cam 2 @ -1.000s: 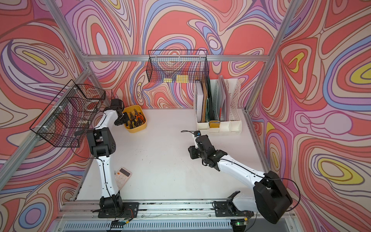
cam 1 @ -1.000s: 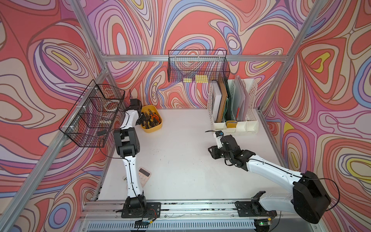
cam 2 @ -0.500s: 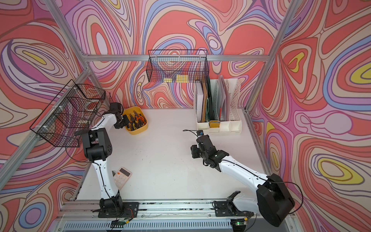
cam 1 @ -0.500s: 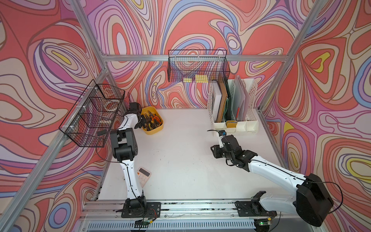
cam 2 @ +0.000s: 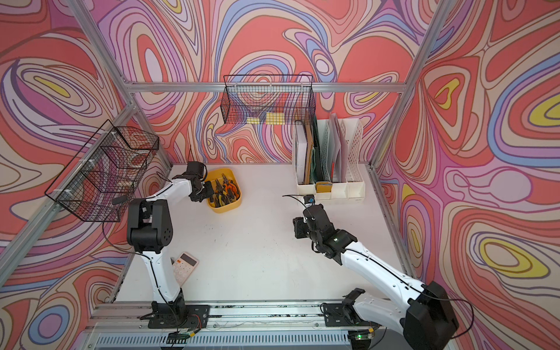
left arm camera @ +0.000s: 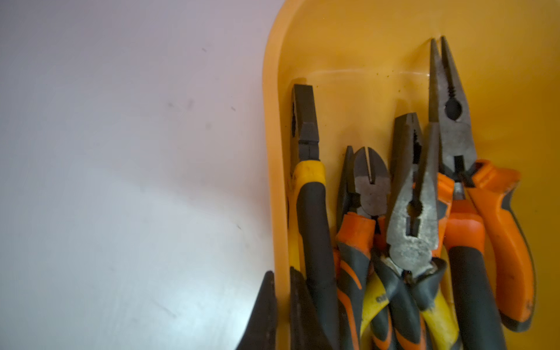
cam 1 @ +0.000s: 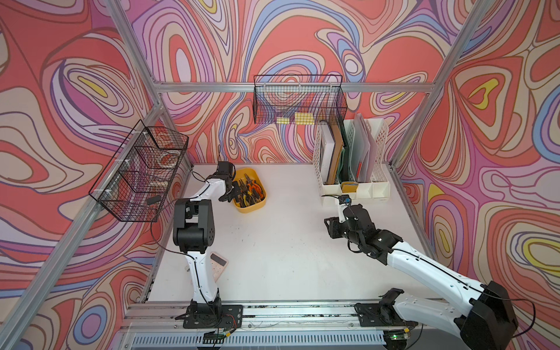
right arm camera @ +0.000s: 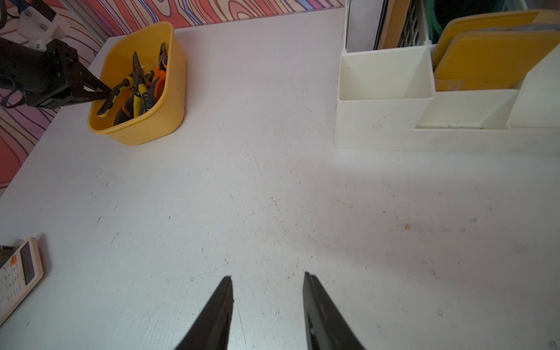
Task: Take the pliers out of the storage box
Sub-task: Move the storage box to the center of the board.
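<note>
The yellow storage box (cam 1: pixel 249 208) stands at the back left of the white table, also in the other top view (cam 2: pixel 225 207). Several pliers (cam 1: pixel 250 190) (cam 2: pixel 225 188) with orange-and-black and yellow-and-black handles lie piled inside it. My left gripper (left arm camera: pixel 281 272) is shut on the box's left wall (left arm camera: pixel 274 151), one finger outside and one inside, beside the pliers (left arm camera: pixel 409 212). The right wrist view shows the same grip on the storage box (right arm camera: pixel 145 127). My right gripper (right arm camera: pixel 268 275) hovers open over bare table at the right, holding nothing (cam 1: pixel 331 228).
A white file rack (cam 1: pixel 353 181) with folders stands at the back right. Black wire baskets hang on the back wall (cam 1: pixel 298 103) and the left wall (cam 1: pixel 139 172). A calculator (cam 2: pixel 185 266) lies near the left arm's base.
The storage box has slid away from the back-left corner toward the table's middle, with my left gripper on its wall. The right arm has barely moved.
</note>
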